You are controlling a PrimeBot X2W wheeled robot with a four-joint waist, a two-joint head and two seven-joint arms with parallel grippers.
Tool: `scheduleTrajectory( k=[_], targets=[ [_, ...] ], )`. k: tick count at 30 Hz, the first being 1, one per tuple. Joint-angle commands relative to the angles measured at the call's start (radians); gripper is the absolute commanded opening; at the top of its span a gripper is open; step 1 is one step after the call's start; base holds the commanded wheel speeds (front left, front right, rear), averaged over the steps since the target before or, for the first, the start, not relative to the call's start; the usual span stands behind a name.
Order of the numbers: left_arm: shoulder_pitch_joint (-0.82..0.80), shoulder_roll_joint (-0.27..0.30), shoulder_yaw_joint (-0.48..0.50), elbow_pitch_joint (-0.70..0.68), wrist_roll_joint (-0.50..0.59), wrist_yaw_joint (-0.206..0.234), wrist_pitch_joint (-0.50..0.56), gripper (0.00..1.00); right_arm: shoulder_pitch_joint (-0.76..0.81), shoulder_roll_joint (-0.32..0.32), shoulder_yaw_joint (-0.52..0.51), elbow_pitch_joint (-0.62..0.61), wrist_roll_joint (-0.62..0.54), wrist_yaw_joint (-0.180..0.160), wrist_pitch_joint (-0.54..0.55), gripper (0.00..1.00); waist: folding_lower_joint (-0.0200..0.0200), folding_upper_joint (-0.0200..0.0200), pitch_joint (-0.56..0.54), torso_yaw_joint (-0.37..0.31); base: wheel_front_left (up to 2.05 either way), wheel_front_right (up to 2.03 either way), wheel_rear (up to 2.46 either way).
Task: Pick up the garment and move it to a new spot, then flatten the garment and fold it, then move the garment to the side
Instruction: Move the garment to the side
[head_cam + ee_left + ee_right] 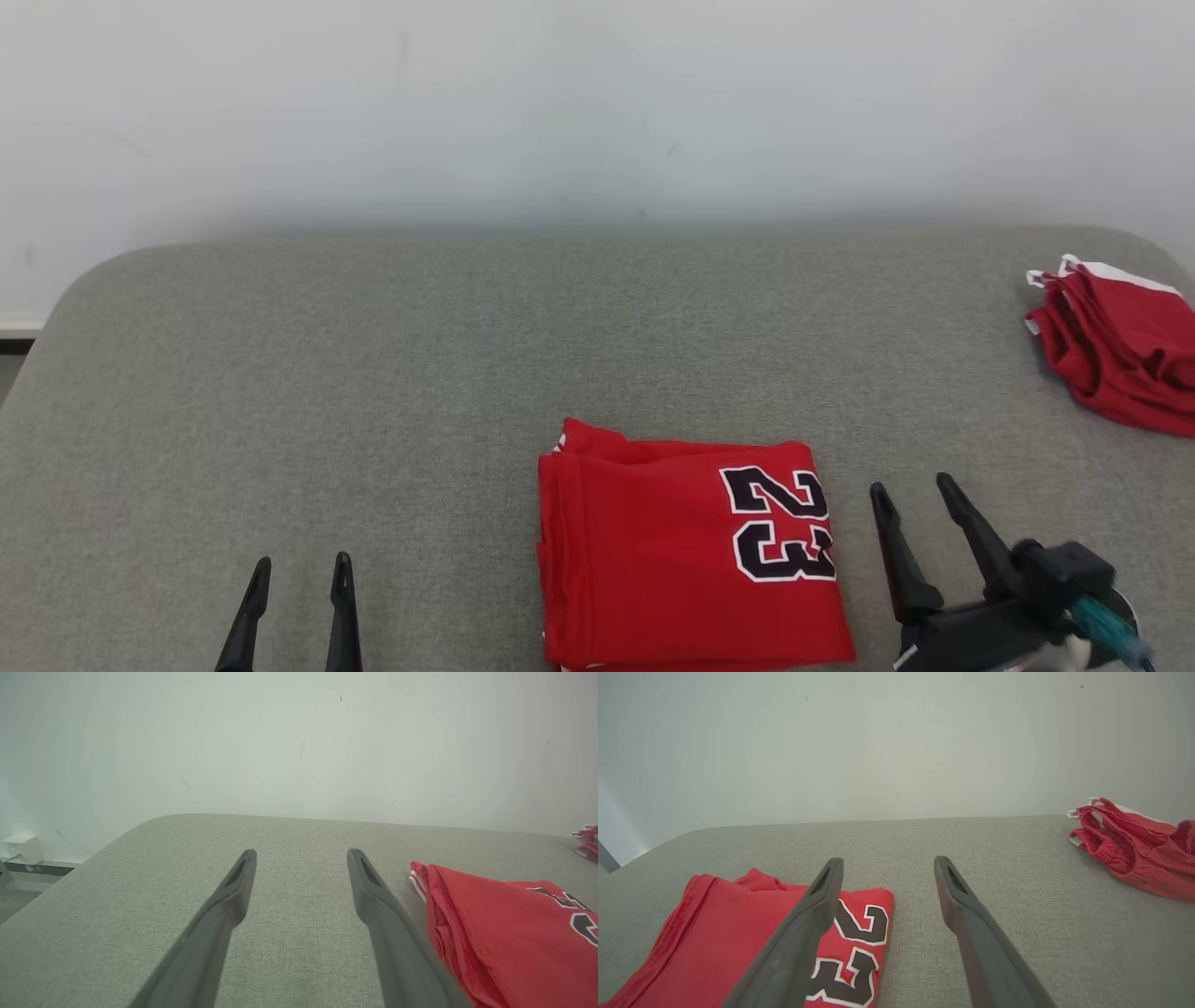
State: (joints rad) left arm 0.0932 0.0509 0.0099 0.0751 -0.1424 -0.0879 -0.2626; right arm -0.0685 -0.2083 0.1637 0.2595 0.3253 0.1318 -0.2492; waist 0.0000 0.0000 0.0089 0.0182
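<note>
The garment (681, 551) is a red jersey with a black "23", folded into a neat rectangle near the front of the grey padded table (373, 373). It also lies at the right of the left wrist view, garment (504, 933), and at the lower left of the right wrist view, garment (714, 942). My left gripper (301, 566) hovers open well to the garment's left, holding nothing; its fingers (233, 891) spread over bare table. My right gripper (913, 485) stands open just right of the garment, empty, with both fingers (822, 896) over bare table.
A second red garment with white trim (1120, 345) lies crumpled at the table's far right edge, also seen as a red heap (1134, 849). A pale wall (560, 112) rises behind the table. A white socket box (23, 848) sits on the wall at the left.
</note>
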Motion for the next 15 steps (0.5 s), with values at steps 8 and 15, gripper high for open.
scheduleTrajectory(
  k=[8, 15],
  targets=[
    [-0.041, 0.0, -0.03, 0.007, -0.011, 0.009, -0.003, 1.0, -0.133, -0.007, 0.063, 0.219, 0.025, -0.003, 0.073, 1.0, 0.0, 0.0, 0.04, 0.07, 0.0, 0.0, 0.0],
    [-0.057, 0.0, -0.048, 0.01, -0.016, 0.016, -0.003, 1.0, -0.202, 0.003, 0.103, 0.416, 0.052, -0.003, 0.077, 1.0, 0.0, 0.0, 0.066, 0.11, 0.0, 0.0, 0.0]
  ],
)
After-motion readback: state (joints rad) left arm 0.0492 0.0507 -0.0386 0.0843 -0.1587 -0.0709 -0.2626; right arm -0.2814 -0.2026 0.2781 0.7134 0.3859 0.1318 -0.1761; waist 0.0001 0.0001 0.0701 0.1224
